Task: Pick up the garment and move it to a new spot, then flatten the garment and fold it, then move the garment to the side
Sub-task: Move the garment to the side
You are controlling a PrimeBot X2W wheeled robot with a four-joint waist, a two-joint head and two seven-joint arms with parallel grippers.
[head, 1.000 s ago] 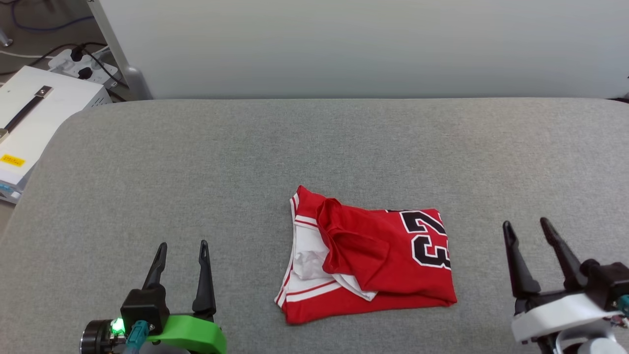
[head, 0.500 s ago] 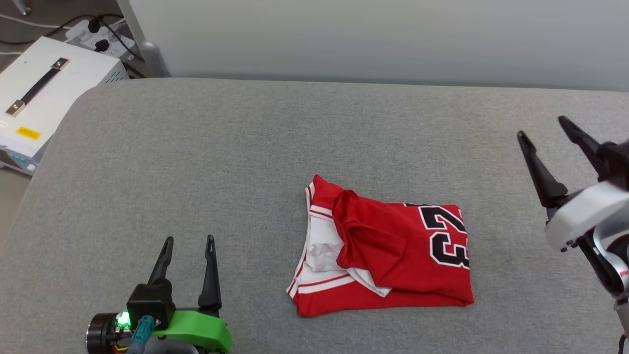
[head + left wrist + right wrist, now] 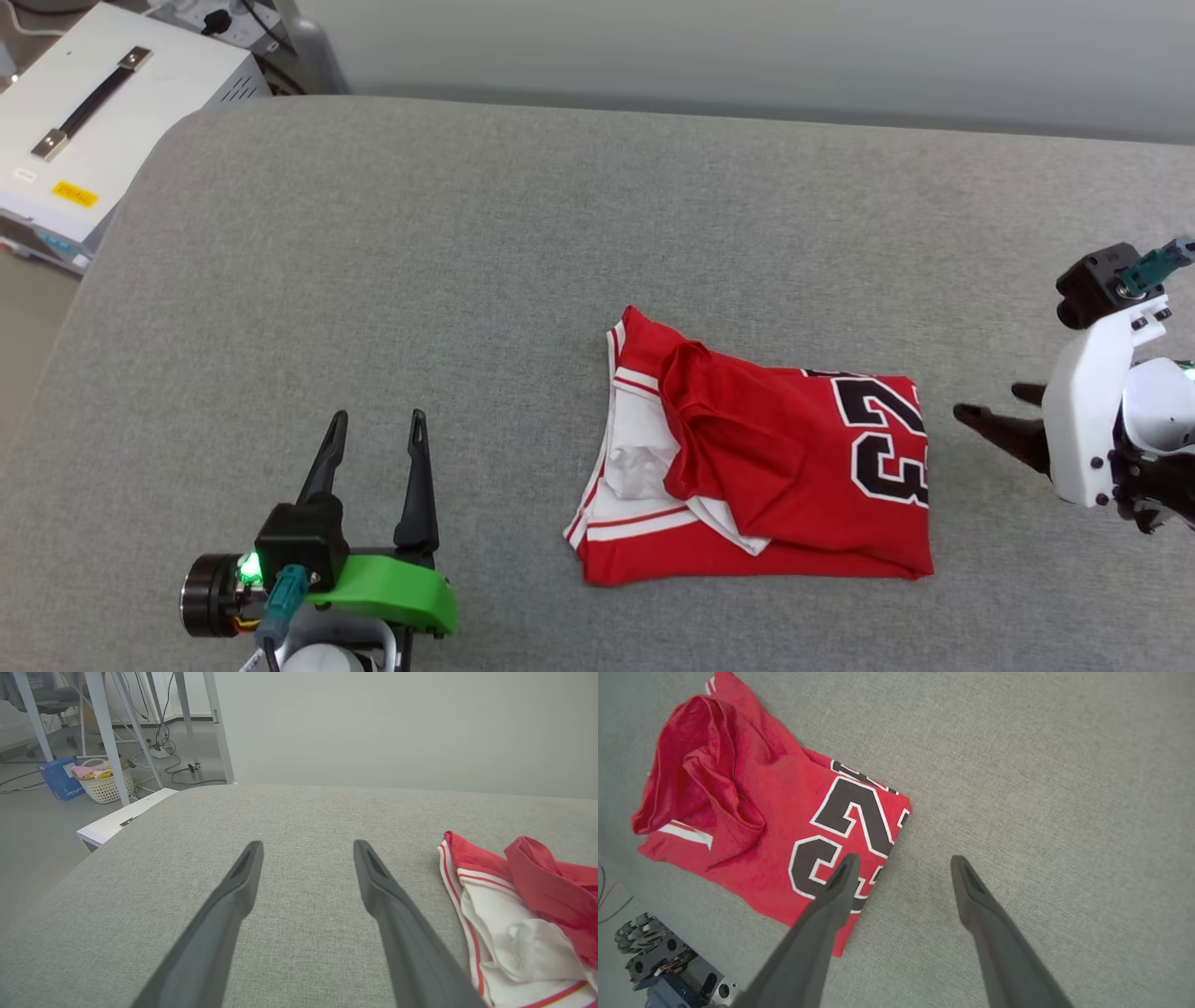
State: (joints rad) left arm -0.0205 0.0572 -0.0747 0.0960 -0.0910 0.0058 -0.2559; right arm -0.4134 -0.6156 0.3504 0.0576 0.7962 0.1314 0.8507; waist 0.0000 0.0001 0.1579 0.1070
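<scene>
Now, garment (image 3: 756, 467): folded into a rough rectangle, flat on the grey padded surface (image 3: 467, 233), right of its middle, well away from the back edge and the rounded back-left corner.
Top layer: red, with the "23" (image 3: 887, 448) along the right end; white sleeve with striped trim exposed at the left end, a red fold bunched over it.
Left gripper (image 3: 378, 417): jaws spread wide, empty, over bare surface left of the garment and apart from it, fingers pointing toward the back edge.
Right gripper (image 3: 904, 859): jaws spread wide, empty, just beside the garment's right end, fingers aimed at it; contact impossible to tell.
White box (image 3: 93, 121): black handle on top, off the surface beyond the back-left corner.
</scene>
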